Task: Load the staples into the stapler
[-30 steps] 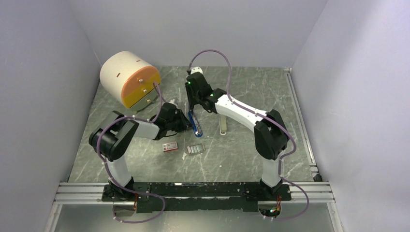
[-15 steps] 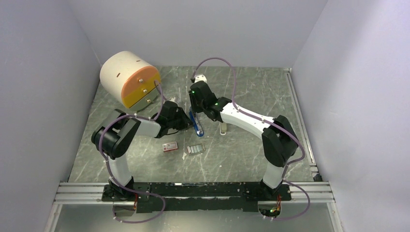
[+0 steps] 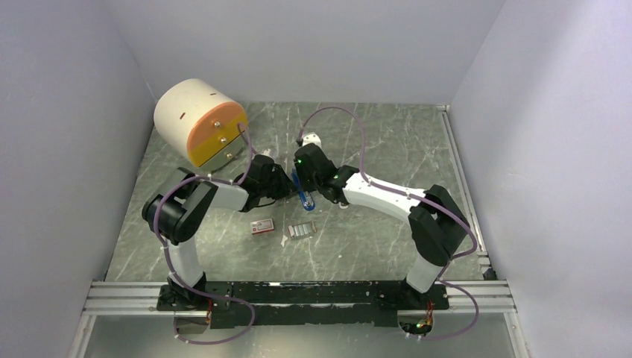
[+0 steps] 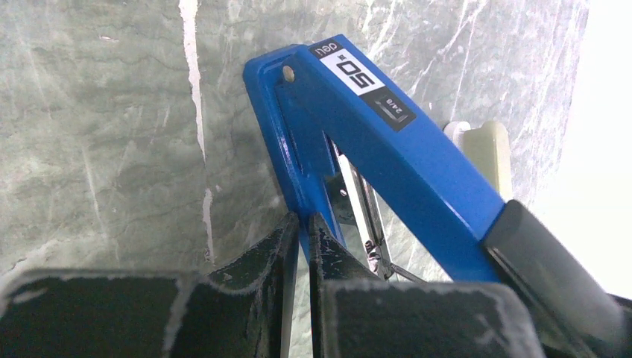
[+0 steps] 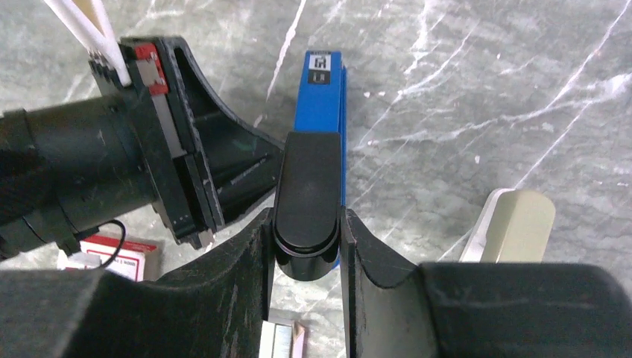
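Right gripper (image 5: 306, 224) has dropped lower, clamped on the black tip of the stapler (image 4: 406, 153). Left gripper (image 4: 302, 224) pinches its blue base on the table (image 3: 387, 142). The staples (image 3: 300, 230) lie near, apart from both.

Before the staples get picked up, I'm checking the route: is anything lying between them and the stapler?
Nothing visible lies on the table between the staples and the stapler. The catch is elsewhere: the left pincer is shut on the stapler's base and the right pincer on its black tip, so neither is free.

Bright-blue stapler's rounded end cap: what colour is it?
Black cap, clearest in right wrist view.
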